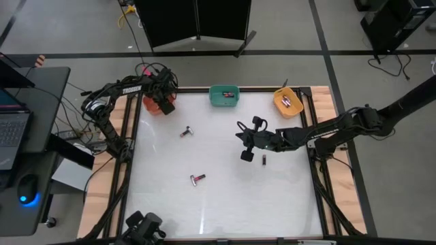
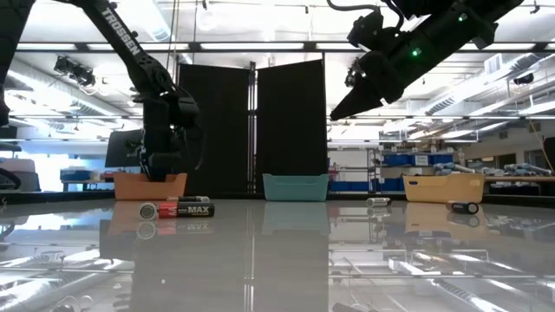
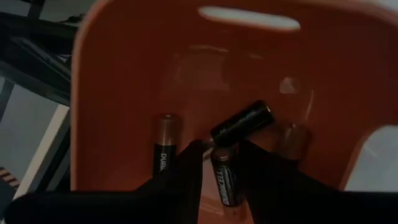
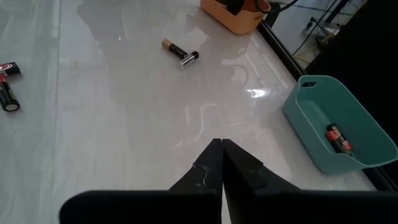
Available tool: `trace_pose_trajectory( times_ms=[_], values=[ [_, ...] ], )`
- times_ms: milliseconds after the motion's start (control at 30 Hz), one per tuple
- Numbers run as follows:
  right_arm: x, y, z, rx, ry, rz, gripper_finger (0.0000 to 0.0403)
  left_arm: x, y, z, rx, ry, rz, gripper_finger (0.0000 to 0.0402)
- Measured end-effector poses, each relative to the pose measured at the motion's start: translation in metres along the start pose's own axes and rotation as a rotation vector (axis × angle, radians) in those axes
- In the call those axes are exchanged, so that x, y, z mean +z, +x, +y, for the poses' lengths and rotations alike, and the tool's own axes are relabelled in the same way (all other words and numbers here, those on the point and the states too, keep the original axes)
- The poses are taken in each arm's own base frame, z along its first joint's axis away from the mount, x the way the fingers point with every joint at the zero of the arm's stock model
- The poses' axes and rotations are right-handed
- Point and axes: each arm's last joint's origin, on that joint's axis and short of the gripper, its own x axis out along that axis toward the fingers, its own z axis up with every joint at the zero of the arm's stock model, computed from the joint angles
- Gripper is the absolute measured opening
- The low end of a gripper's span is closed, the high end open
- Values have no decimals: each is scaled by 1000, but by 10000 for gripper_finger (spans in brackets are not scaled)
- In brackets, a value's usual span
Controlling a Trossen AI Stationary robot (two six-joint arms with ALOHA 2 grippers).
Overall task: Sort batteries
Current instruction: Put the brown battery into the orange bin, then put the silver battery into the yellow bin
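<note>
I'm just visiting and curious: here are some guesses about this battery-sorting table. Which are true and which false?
1. The left gripper is over the orange bin. True.
2. The orange bin holds no batteries. False: several dark batteries lie inside it.
3. The right gripper is shut and holds nothing. True.
4. The teal bin is empty. False: a battery lies in it.
5. Batteries still lie loose on the table. True: one is the dark and silver battery.

Black-and-copper cylindrical batteries (image 3: 225,180) are lying in the orange plastic bin (image 3: 118,74); the glossy white table (image 1: 225,197) is carrying a teal plastic bin (image 1: 223,96).
</note>
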Motion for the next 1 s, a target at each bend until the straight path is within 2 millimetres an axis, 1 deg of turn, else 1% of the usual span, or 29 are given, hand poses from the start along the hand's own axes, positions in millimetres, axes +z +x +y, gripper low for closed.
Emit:
trace_pose_trajectory(
  times_ms=[133, 200, 233, 367, 467, 533, 667, 767, 867, 1000],
  values=[
    [0, 0, 0, 0, 0, 0, 14, 1, -1, 0, 33, -5, 8, 114],
    [0, 0, 0, 0, 0, 0, 13, 2, -6, -1, 53, 4, 11, 114],
    [0, 0, 0, 0, 0, 0, 13, 4, -12, -1, 60, 9, -9, 113],
    [0, 0, 0, 0, -1, 2, 12, 8, -44, -3, 96, 33, -138, 91],
    [0, 0, 0, 0, -1, 3, 13, 5, -73, -5, 120, 31, -243, 66],
    [0, 0, 0, 0, -1, 3, 13, 0, -92, -10, 102, 43, -319, 49],
    [0, 0, 0, 0, -1, 2, 13, -14, -126, -35, -50, 152, -490, 12],
    [0, 0, 0, 0, 2, 2, 13, -29, -144, -62, -165, 267, -592, 7],
    [0, 0, 0, 1, 2, 2, 13, -45, -153, -94, -265, 399, -642, 9],
    [0, 0, 0, 3, 3, 2, 13, -64, -150, -138, -381, 549, -654, 8]
  ],
)
